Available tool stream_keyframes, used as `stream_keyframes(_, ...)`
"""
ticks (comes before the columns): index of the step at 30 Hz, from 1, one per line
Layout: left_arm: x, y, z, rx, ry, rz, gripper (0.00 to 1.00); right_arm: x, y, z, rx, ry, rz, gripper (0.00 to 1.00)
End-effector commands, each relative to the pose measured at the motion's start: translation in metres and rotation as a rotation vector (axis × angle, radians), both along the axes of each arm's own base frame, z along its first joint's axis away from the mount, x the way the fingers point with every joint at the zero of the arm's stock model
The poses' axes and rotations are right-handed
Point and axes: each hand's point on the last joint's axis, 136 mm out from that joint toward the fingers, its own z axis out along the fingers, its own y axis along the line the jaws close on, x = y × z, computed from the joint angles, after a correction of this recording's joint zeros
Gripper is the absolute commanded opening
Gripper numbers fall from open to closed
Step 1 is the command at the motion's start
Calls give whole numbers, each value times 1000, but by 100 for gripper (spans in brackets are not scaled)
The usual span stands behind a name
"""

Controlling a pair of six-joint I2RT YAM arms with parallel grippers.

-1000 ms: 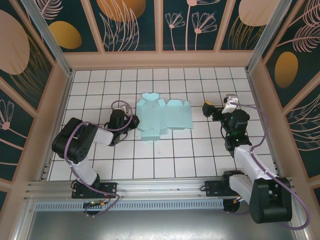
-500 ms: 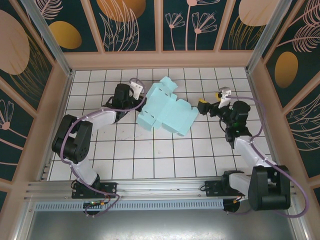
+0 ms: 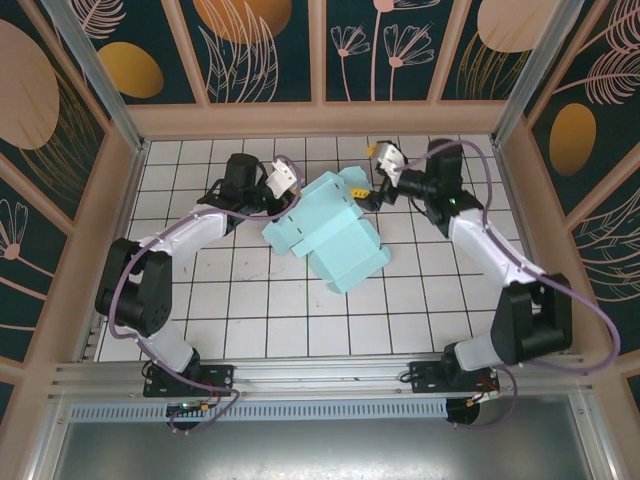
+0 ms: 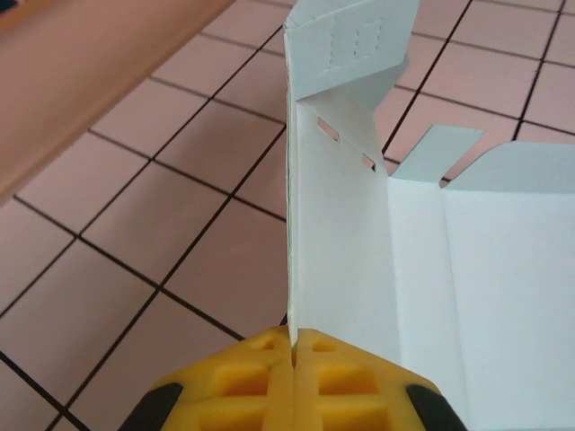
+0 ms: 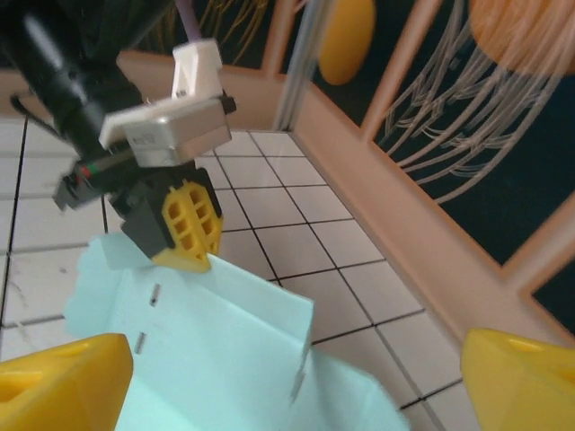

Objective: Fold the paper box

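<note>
The paper box point(image 3: 330, 228) is a pale mint-blue die-cut sheet, partly folded, lying near the middle of the tiled floor and turned at an angle. My left gripper point(image 3: 288, 195) is shut on its far-left edge. In the left wrist view the yellow fingers point(image 4: 260, 377) pinch a panel that stands upright, with slots and a flap at its top point(image 4: 346, 180). My right gripper point(image 3: 373, 175) is open at the sheet's far-right corner. In the right wrist view the sheet point(image 5: 207, 350) lies between its wide-apart fingertips point(image 5: 54, 382), and the left gripper point(image 5: 186, 224) is clamped on the far edge.
A wooden rim point(image 3: 310, 120) and patterned wall panels close the white tiled floor point(image 3: 260, 320) on three sides. In the right wrist view the wooden rim point(image 5: 404, 206) runs close by on the right. Both arm bases sit on the rail point(image 3: 320, 375) at the near edge.
Both grippers have moved toward the far wall. The left one has dragged and turned the sheet, raising its edge. The right gripper has swung left to the sheet's far-right corner, its jaws narrowing slightly.
</note>
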Motion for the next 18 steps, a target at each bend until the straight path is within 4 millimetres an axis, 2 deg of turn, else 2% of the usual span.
stream_keyframes(1,-19,-6,12,-13,-36,-93,0,-4,22,-22,-140,26,151,85)
stream_keyframes(3,-22,-7,14,-21,-37,-108,0,5,34,-30,-196,40,183,81)
stream_keyframes(9,-30,-9,12,-19,-26,-144,0,30,68,-70,-405,108,216,69)
stream_keyframes(14,-31,-7,9,-6,-27,-146,0,32,87,-95,-506,157,249,53)
stream_keyframes(18,-29,-7,9,0,-34,-141,0,30,90,-101,-536,178,260,44)
